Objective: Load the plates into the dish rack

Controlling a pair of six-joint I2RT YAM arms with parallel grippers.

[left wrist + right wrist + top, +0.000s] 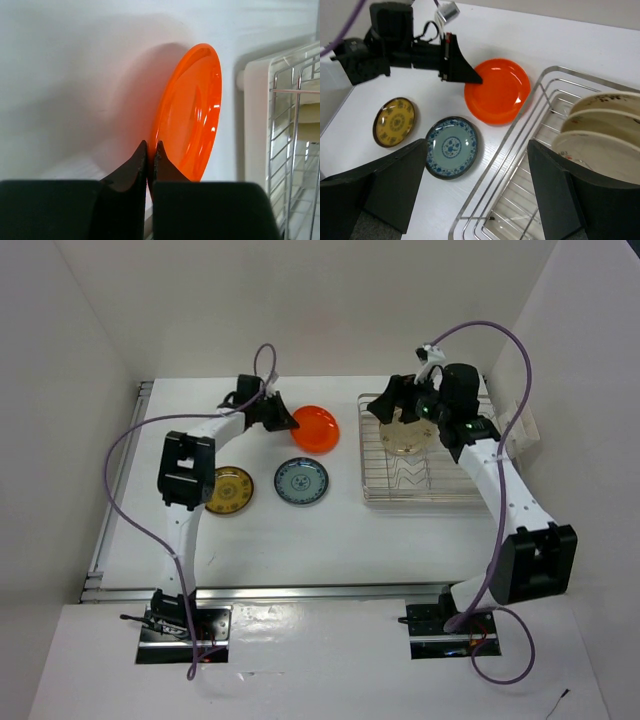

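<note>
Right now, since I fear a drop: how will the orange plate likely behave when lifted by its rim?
Probably stiff: the orange plate holds a clean round outline where the left gripper is shut on its rim. Likely slippery: its glossy surface shows bright highlights. Pinched at one edge only, it may pivot or sag in the grip.

A white table [330, 540] — a small white holder [526, 435] near its right edge.

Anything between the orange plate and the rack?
Nothing on the table: bare surface lies between the orange plate, pinched in the left gripper, and the dish rack. The blue-grey plate sits off that line. Above the rack, the open right gripper hangs at the three cream plates; slots nearer the arms look free.
</note>
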